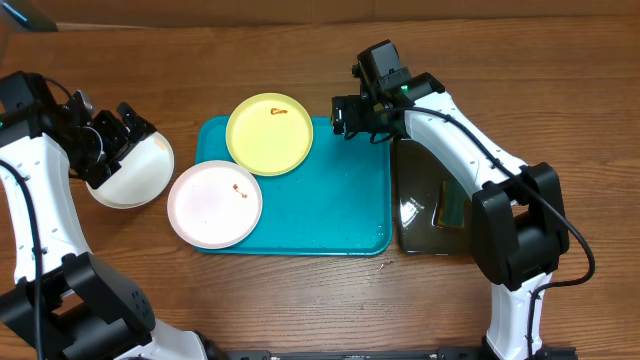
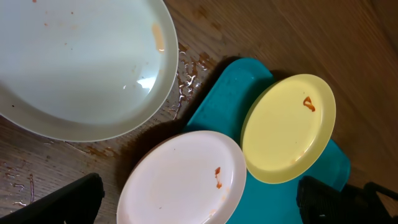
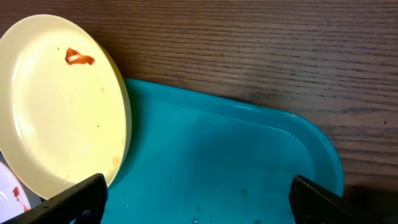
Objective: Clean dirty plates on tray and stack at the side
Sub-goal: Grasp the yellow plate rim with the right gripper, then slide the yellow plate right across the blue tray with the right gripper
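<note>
Three plates show. A pale yellow plate [image 1: 269, 133] [image 2: 289, 127] [image 3: 59, 106] with a red smear rests on the far left corner of the turquoise tray [image 1: 330, 200] [image 2: 227, 99] [image 3: 217, 155]. A white plate [image 1: 215, 203] [image 2: 180, 180] with small red smears overlaps the tray's left rim. Another white plate [image 1: 130, 170] [image 2: 81, 62] lies on the table left of the tray. My left gripper [image 1: 122, 128] [image 2: 199, 208] hovers open by that plate, holding nothing. My right gripper [image 1: 355, 115] [image 3: 199, 205] is open over the tray's far right corner, empty.
A glossy black tray [image 1: 415, 225] stands right of the turquoise one, under my right arm, with a small greenish item [image 1: 452, 205] in it. Water droplets [image 2: 186, 78] lie on the wooden table between the left white plate and the tray.
</note>
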`<state>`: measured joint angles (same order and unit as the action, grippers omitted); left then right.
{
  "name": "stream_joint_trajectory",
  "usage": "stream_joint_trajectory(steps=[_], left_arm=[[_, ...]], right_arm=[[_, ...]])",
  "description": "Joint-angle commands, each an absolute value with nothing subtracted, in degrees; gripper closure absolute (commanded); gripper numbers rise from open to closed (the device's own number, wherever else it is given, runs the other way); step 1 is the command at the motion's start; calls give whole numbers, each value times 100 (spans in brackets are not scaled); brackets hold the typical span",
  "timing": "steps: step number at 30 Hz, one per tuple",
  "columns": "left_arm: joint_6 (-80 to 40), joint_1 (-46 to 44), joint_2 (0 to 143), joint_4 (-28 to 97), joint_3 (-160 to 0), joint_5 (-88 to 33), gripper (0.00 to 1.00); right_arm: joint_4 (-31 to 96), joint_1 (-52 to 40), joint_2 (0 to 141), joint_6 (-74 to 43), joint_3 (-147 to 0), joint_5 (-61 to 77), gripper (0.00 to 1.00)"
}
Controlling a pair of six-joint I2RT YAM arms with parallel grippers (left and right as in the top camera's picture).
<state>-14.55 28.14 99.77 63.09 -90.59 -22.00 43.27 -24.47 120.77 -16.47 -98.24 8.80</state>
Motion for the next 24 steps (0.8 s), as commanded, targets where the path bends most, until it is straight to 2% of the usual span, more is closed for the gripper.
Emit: stream_joint_trajectory(steps=[1,12,24], left_arm=[[-1326,2816,9898,6318,-9155,-2187,0],[-1326,2816,9896,6318,-9155,-2187,0],[-1328,2816,9896,6318,-9155,-2187,0]], right_arm=[[4222,-2480,12060,-1625,-9758,902,5],[3398,-2480,12171,-1625,-9579,843,6],[2292,-2818,13043,-1638,-9572,1166,20]])
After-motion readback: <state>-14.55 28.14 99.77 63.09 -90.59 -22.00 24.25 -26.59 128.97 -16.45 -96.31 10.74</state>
